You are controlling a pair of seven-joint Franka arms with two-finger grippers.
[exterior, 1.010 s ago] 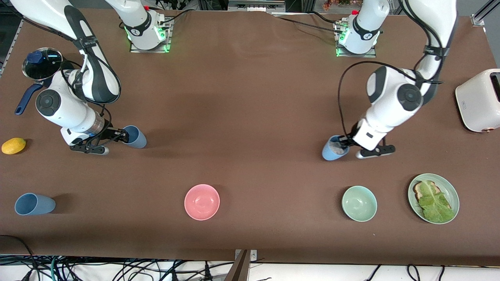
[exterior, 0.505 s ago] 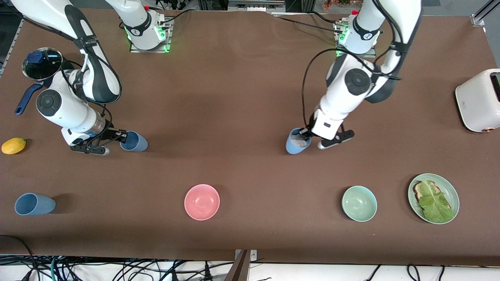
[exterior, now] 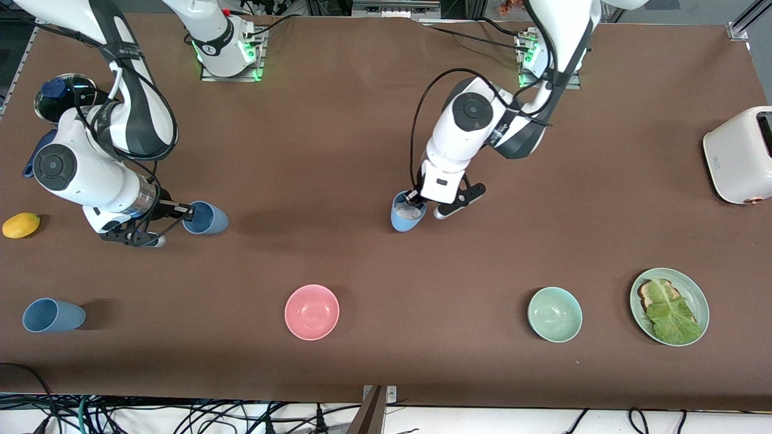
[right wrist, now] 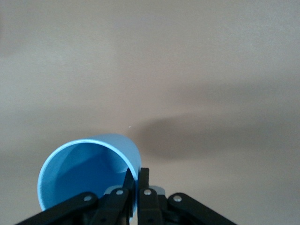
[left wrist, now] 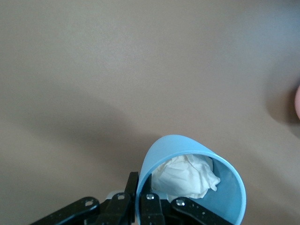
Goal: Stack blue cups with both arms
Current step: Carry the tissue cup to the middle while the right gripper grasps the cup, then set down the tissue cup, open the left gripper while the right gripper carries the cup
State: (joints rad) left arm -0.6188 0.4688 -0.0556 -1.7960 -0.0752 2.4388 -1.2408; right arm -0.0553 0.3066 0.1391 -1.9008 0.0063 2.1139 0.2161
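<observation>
While a third blue cup (exterior: 53, 315) stands upright nearest the camera on the tabletop (exterior: 374, 132), I see my left gripper (exterior: 415, 199) with jaws pinched on the rim of a paper-stuffed cup (exterior: 406, 213) mid-table, and my right gripper (exterior: 181, 211) clamping an empty cup's (exterior: 207, 218) rim

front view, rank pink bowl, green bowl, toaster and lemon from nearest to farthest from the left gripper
From the left gripper, shut on a blue cup mid-table:
1. Pink bowl, nearer the camera, toward the right arm's end.
2. Green bowl, nearer the camera, toward the left arm's end.
3. Toaster, at the left arm's end.
4. Lemon, at the right arm's end.
</observation>
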